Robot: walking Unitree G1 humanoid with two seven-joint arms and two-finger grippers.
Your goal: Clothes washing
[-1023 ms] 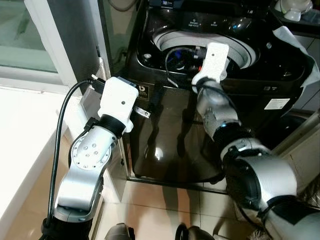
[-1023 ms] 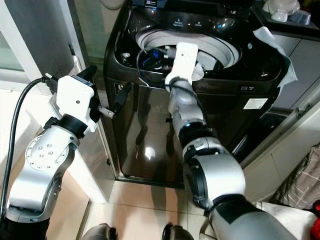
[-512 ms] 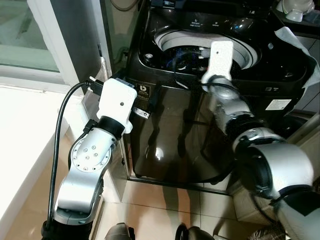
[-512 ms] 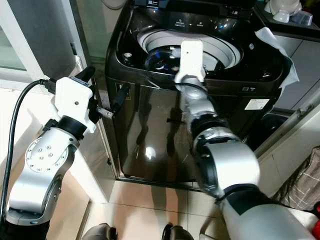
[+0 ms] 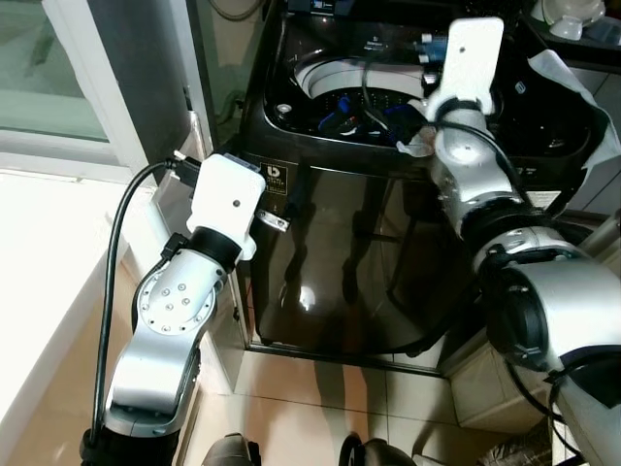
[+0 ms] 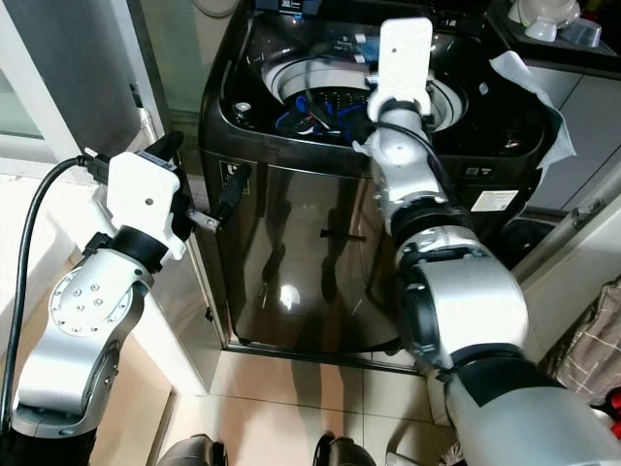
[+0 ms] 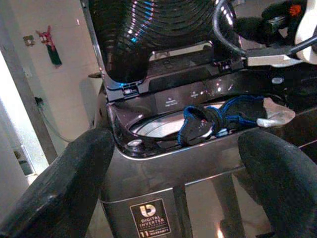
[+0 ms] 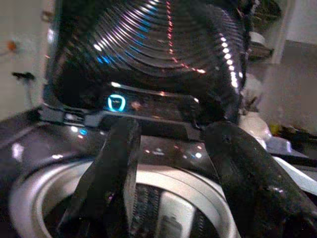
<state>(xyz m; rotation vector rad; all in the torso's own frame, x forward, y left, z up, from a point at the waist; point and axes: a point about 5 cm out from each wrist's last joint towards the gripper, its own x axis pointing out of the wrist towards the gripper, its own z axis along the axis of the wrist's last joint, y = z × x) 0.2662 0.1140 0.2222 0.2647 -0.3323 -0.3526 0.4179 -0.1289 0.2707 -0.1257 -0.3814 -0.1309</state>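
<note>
A glossy black top-loading washing machine is seen with its ribbed lid raised at the far side. A blue and dark bundle of clothes is draped over the near rim of the grey drum. The right hand is held above the drum, fingers parted and grasping nothing. The left hand is held released near the machine's left front, fingers wide apart.

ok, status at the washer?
Right gripper open, above the drum. Left gripper open, facing washer front. Blue-black garment draped over drum rim.
</note>
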